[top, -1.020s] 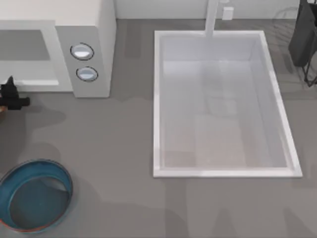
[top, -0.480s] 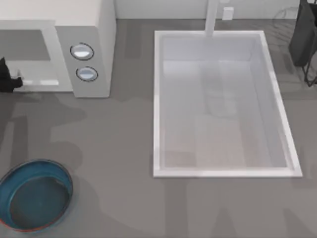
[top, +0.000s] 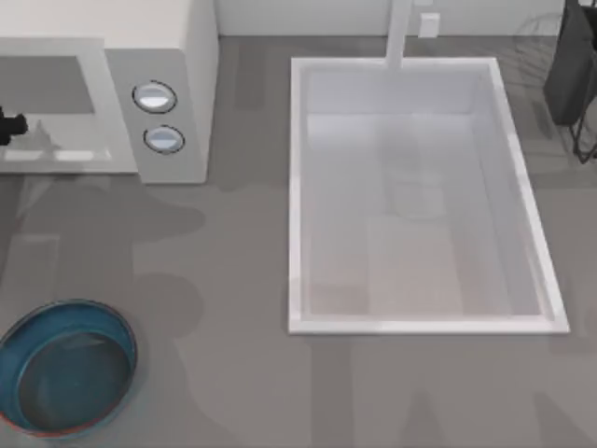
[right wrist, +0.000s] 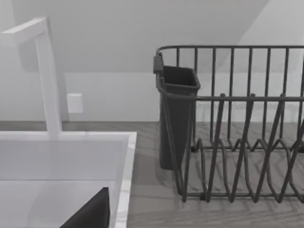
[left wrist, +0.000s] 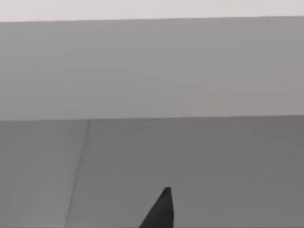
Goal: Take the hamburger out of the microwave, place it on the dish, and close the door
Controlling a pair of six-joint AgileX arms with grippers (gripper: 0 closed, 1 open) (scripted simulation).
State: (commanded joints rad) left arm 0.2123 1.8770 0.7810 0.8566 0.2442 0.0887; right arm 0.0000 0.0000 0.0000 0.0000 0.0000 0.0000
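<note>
The microwave (top: pixel 177 56) stands at the table's back left, with two round knobs (top: pixel 155 97) on its panel and its wide front cavity (top: pixel 47 84) to their left. My left gripper (top: pixel 9 126) is a small black shape at the top view's left edge, in front of that cavity. One dark fingertip (left wrist: pixel 161 213) shows in the left wrist view against flat grey surfaces. The dark-blue dish (top: pixel 65 366) sits at the front left with nothing visible in it. The hamburger is out of view. My right arm (top: pixel 571 61) is out of the top view.
A large white sink (top: pixel 420 196) with a tall faucet (top: pixel 399 33) takes up the middle and right. A dark wire dish rack (right wrist: pixel 247 142) with a utensil cup (right wrist: pixel 176 114) stands right of the sink. Bare grey counter lies between dish and sink.
My left gripper has moved from the counter in front of the microwave back toward its cavity, along the left edge. The dish and the right arm have not moved.
</note>
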